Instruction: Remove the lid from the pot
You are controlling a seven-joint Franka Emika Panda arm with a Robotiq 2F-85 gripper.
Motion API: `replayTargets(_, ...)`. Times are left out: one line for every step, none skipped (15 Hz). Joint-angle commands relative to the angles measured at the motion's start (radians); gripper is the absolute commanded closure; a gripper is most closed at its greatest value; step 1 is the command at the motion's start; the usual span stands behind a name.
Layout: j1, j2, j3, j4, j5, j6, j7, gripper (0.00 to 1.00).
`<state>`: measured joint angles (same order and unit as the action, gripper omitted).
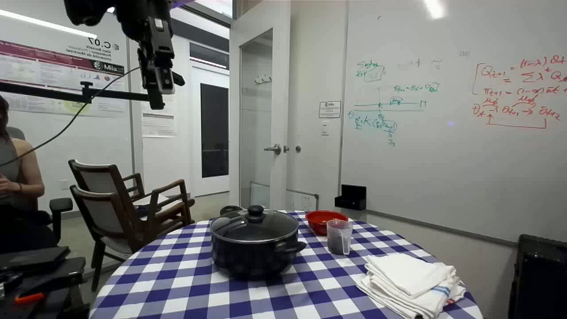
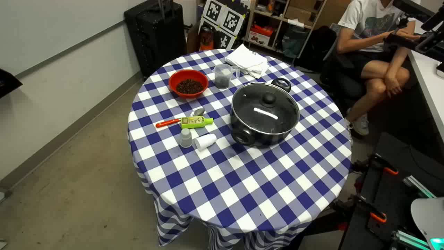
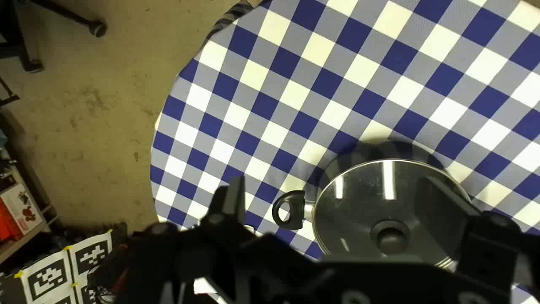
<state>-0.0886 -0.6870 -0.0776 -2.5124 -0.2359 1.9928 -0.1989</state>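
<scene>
My pincer (image 3: 335, 188) hangs high above the level of the checked tablecloth (image 2: 239, 194), its fingers (image 3: 235, 196) spread wide, gripping nothing and touching nothing. Well below it, clear of the fingertips, the dark glass lid (image 2: 256, 104) rests on the black pot (image 1: 254, 257), the removal, by my reckoning, not yet begun.

The lid's black knob (image 3: 391, 240), likely my best hold, shows in the wrist view off the middle of my gap, nearer one finger than the other. A straight drop from here could put a fingertip on top of the knob instead of astride it. Coming down too far could press both tips hard into the glass; closing too high could pinch only the knob's rounded crown, letting it slip and the lid clatter back onto the rim. A slanted pull might drag the pot along, as nothing appears to hold it, by its near handle (image 3: 298, 210) or otherwise.

Farther from my pincer than the pot, in an exterior view, stand a clear jug (image 1: 340, 226) and a red bowl (image 1: 315, 227), which a wide swing with the lid could knock. Folded white cloths (image 1: 407, 274) lie beyond them, also well below me.
</scene>
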Motion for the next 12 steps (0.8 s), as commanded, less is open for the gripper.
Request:
replayTargets(0.009,0.000,-0.007,0.003,-0.005,-0.005,0.005,0.00)
replayTargets(0.009,0.000,-0.007,0.003,-0.005,-0.005,0.005,0.00)
replayTargets(0.009,0.000,-0.007,0.003,-0.005,-0.005,0.005,0.00)
replayTargets(0.009,0.000,-0.007,0.003,-0.005,-0.005,0.005,0.00)
replayTargets(0.009,0.000,-0.007,0.003,-0.005,-0.005,0.005,0.00)
replayTargets(0.009,0.000,-0.007,0.003,-0.005,-0.005,0.005,0.00)
replayTargets(0.012,0.006,-0.008,0.006,-0.004,-0.003,-0.001,0.00)
replayTargets(0.018,0.017,-0.011,0.008,-0.008,0.022,-0.014,0.00)
replayTargets(0.011,0.029,-0.002,0.003,-0.039,0.068,-0.007,0.00)
replayTargets(0.017,0.065,-0.005,0.021,-0.050,0.078,-0.031,0.00)
replayTargets(0.028,0.090,-0.011,0.029,-0.057,0.108,-0.058,0.00)
replayTargets(0.041,0.130,-0.015,0.044,-0.064,0.144,-0.091,0.00)
